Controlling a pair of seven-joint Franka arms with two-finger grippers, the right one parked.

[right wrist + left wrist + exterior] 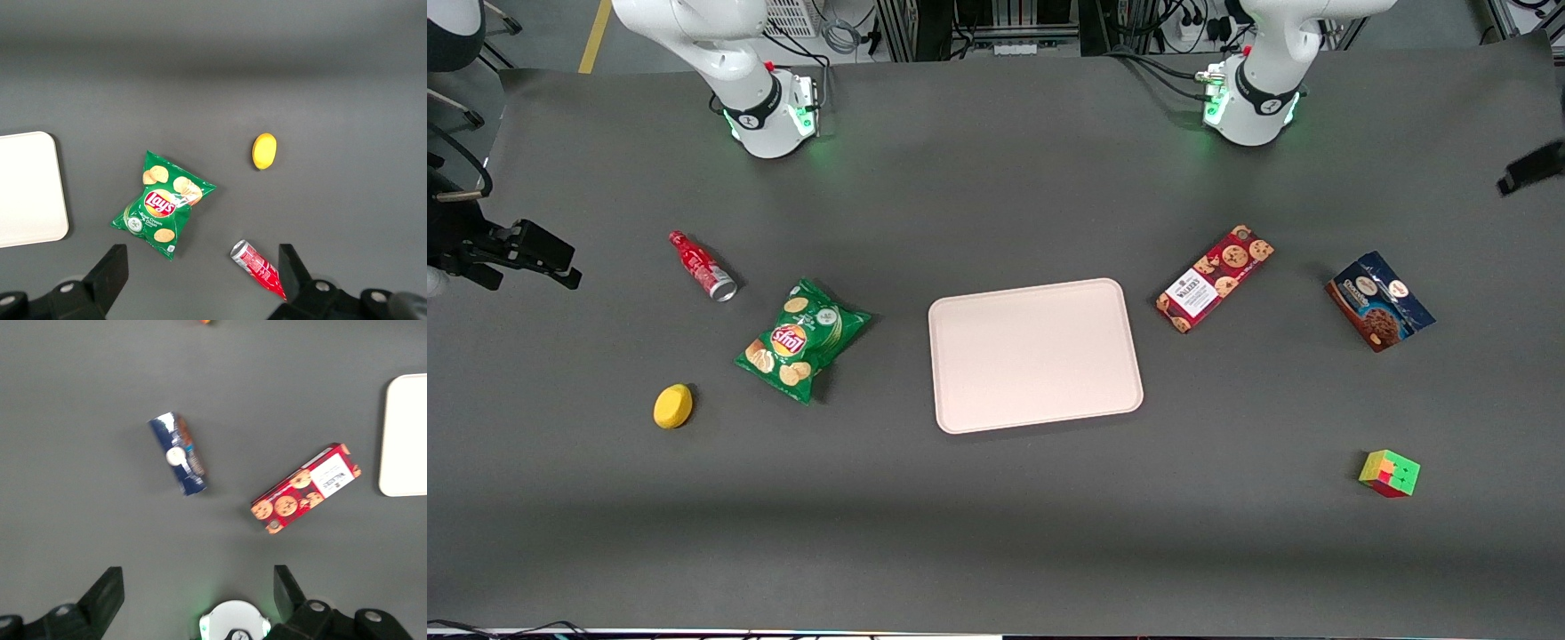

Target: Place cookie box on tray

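The cookie box (1378, 300) is a dark navy pack with a brown cookie picture. It stands on its long narrow side on the grey table toward the working arm's end and also shows in the left wrist view (178, 453). The pale pink-beige tray (1034, 354) lies empty at the table's middle; its rim shows in the left wrist view (407, 433). My left gripper (198, 587) is open and empty, held high above the table with the cookie box well clear of its fingers. In the front view only a black part of the gripper (1532, 167) shows at the frame's edge, farther from the camera than the box.
A longer red cookie box (1215, 277) lies between the tray and the navy box. A coloured cube (1389, 473) sits nearer the camera. Toward the parked arm's end lie a green chips bag (802, 340), a red can (703, 265) and a yellow lemon-like object (672, 406).
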